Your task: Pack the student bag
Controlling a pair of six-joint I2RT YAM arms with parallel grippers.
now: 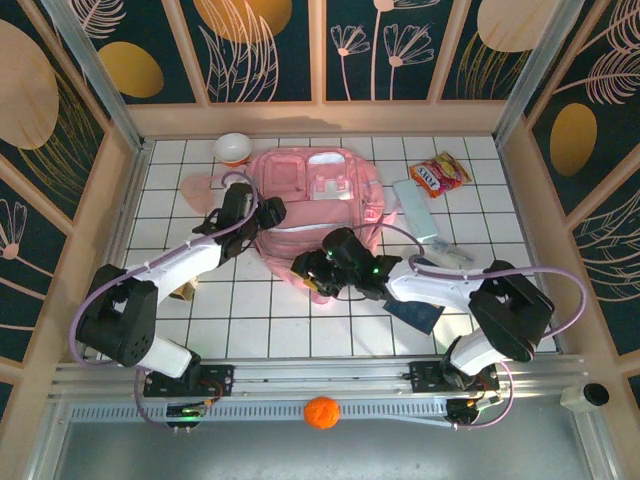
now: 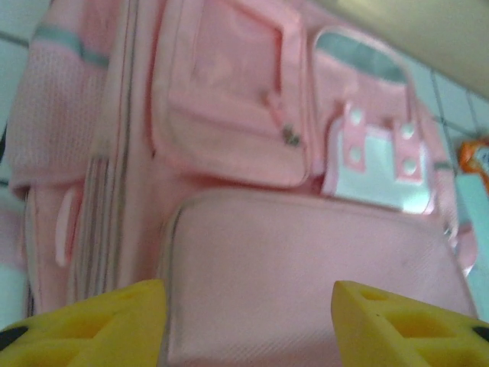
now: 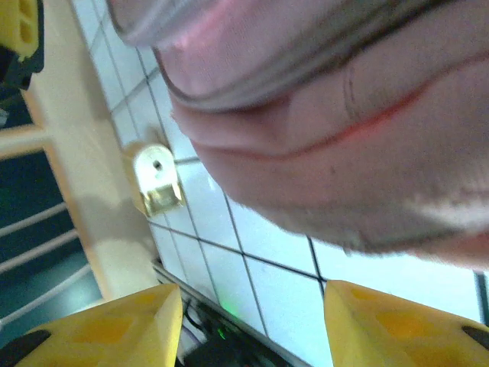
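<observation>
The student bag (image 1: 312, 192) is a large pink backpack lying flat at the middle back of the tiled table, pockets up. My left gripper (image 1: 264, 212) is at its left side, open, with its yellow fingertips spread over a pink front pocket (image 2: 306, 260) and nothing between them. In the left wrist view the left gripper (image 2: 248, 329) sits low in the picture, facing the bag (image 2: 229, 122). My right gripper (image 1: 310, 268) is at the bag's near edge, open and empty. In the right wrist view the right gripper (image 3: 252, 329) sits just under the bag's pink fabric (image 3: 344, 130), above bare tiles.
A white bowl (image 1: 232, 148) stands at the back left. Right of the bag lie a snack packet (image 1: 440, 174), a long white box (image 1: 415, 205) and a clear item (image 1: 447, 255). A dark blue flat item (image 1: 415, 313) lies under the right arm. A small tan object (image 3: 157, 180) sits by the left wall.
</observation>
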